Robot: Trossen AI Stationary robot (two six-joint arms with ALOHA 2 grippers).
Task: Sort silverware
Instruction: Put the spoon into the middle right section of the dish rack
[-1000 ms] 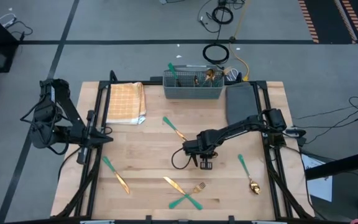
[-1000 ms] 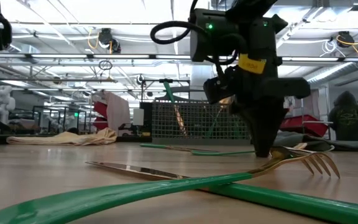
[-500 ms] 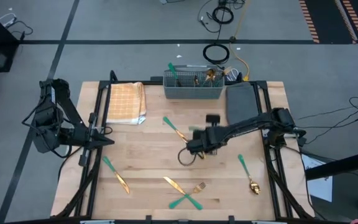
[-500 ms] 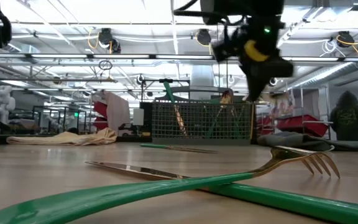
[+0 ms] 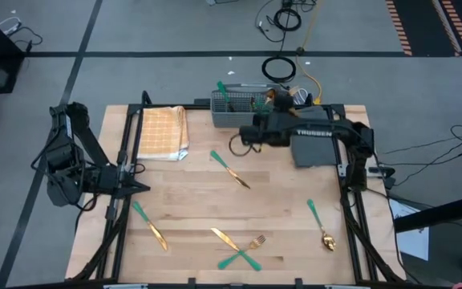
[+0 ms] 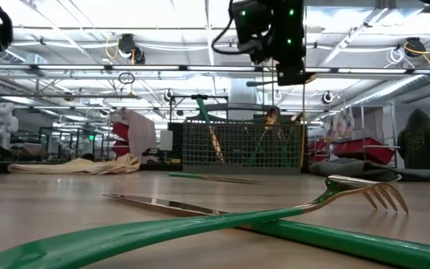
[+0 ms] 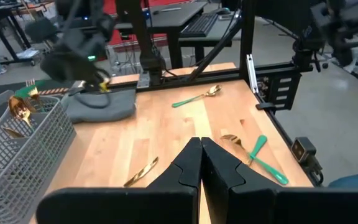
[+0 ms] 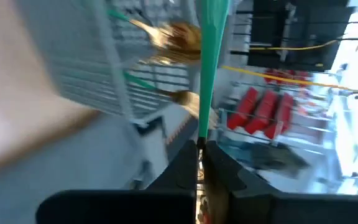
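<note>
Several pieces of silverware with teal handles and gold heads lie flat on the wooden table: a knife (image 5: 229, 168), a knife (image 5: 148, 223), a crossed knife and fork (image 5: 243, 247), and a spoon (image 5: 321, 225). More pieces stand in the grey basket (image 5: 231, 119) at the far edge. My right gripper (image 5: 261, 127) hovers at the basket, shut on a teal-handled piece (image 8: 207, 68). My left gripper (image 7: 201, 163) waits shut at the table's left edge and touches nothing. My right gripper (image 8: 201, 146) pinches the teal handle (image 8: 202, 121) between its two fingers, and the handle runs on straight out past the fingertips. In the low view the piece (image 6: 304, 119) is held roughly level, lifted clear, high above the basket (image 6: 237, 146). Its gold part shows past the fingers, opposite the handle.
A folded tan checked cloth (image 5: 163, 132) lies at the far left. A dark grey pad (image 5: 315, 152) sits right of the basket, partly under my right arm. Black frame rails run along the table's left and right sides. Bare wood shows in the table's middle.
My right gripper rose from the table's middle and swung toward the far edge, reaching the basket and carrying the teal-handled piece up with it. My left arm kept still, and the pieces on the table did not shift.
</note>
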